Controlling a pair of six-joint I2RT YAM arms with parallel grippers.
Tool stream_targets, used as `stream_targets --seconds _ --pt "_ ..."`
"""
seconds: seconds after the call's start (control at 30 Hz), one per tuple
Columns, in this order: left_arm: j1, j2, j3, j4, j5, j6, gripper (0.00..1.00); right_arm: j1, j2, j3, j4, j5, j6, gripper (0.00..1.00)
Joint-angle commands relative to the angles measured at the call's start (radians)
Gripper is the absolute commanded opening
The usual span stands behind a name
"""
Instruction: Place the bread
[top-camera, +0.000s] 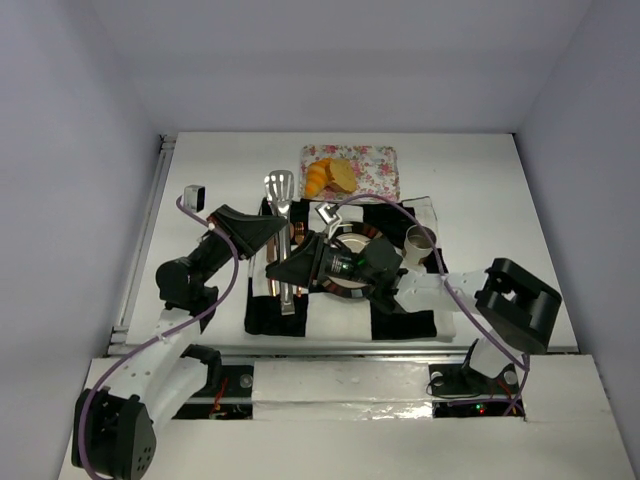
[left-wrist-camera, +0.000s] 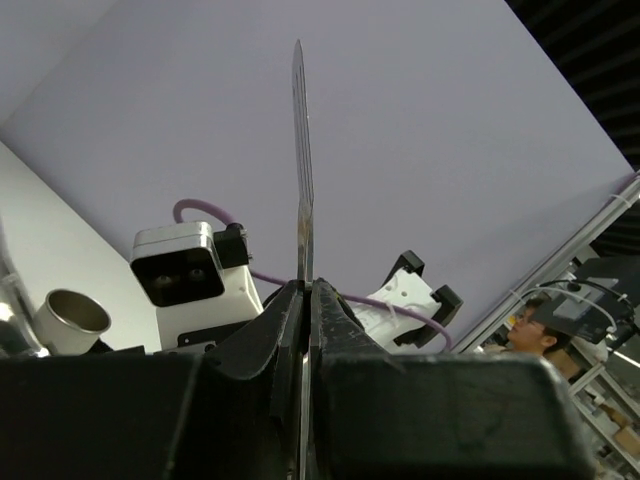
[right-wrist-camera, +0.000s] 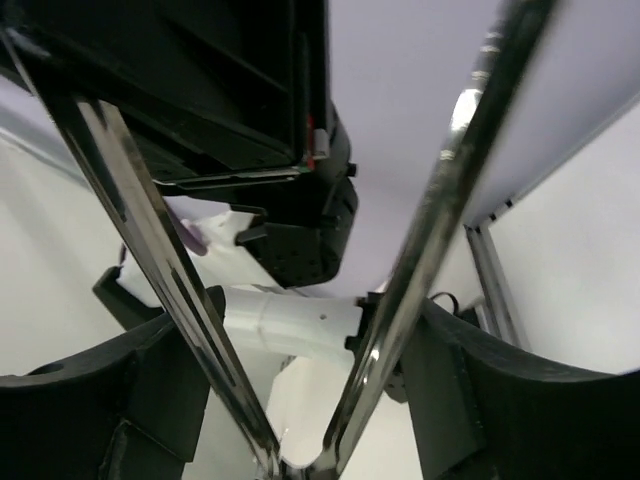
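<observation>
The bread lies on a floral tray (top-camera: 380, 170) at the back of the table: a golden-orange croissant (top-camera: 318, 178) and, touching its right side, a flat yellow-tan slice (top-camera: 343, 175). My left gripper (top-camera: 280, 232) is shut on metal tongs (top-camera: 279, 188), seen edge-on in the left wrist view (left-wrist-camera: 301, 160) between the closed jaws (left-wrist-camera: 305, 300). My right gripper (top-camera: 285, 268) reaches left over the plate and is open around the same tongs (right-wrist-camera: 430, 230), whose two arms spread between its fingers (right-wrist-camera: 470, 390). Both grippers are well short of the bread.
A metal plate with a copper rim (top-camera: 352, 290) sits on a black-and-white checked cloth (top-camera: 270, 315), mostly under my right wrist. A small cup (top-camera: 421, 243) stands at the plate's right. White walls enclose the table.
</observation>
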Motion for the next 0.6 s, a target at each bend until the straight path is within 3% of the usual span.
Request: stream_targets --seconds 0.0,0.2,0.33,0.43,0.47,0.57 --pt "-0.010 -0.004 0.011 0.355 0.015 -0.029 0.00 0.006 0.035 -0.002 0.245 -0.022 0.087 0.71" --pt "-0.010 0.004 0.014 0.374 0.031 -0.040 0.00 0.006 0.031 -0.047 0.320 0.000 0.125 0.61" --pt "-0.010 -0.008 0.020 0.314 0.049 -0.020 0.02 0.006 -0.023 -0.048 0.219 0.027 0.073 0.55" --pt "-0.010 -0.031 0.032 0.222 0.066 0.029 0.25 0.006 -0.084 -0.036 0.066 0.059 0.018 0.54" --pt "-0.010 -0.045 0.036 0.198 0.070 0.043 0.40 0.006 -0.113 -0.031 -0.004 0.066 0.004 0.53" --pt "-0.010 -0.068 0.049 0.112 0.084 0.092 0.59 0.006 -0.153 -0.024 -0.109 0.096 -0.032 0.53"
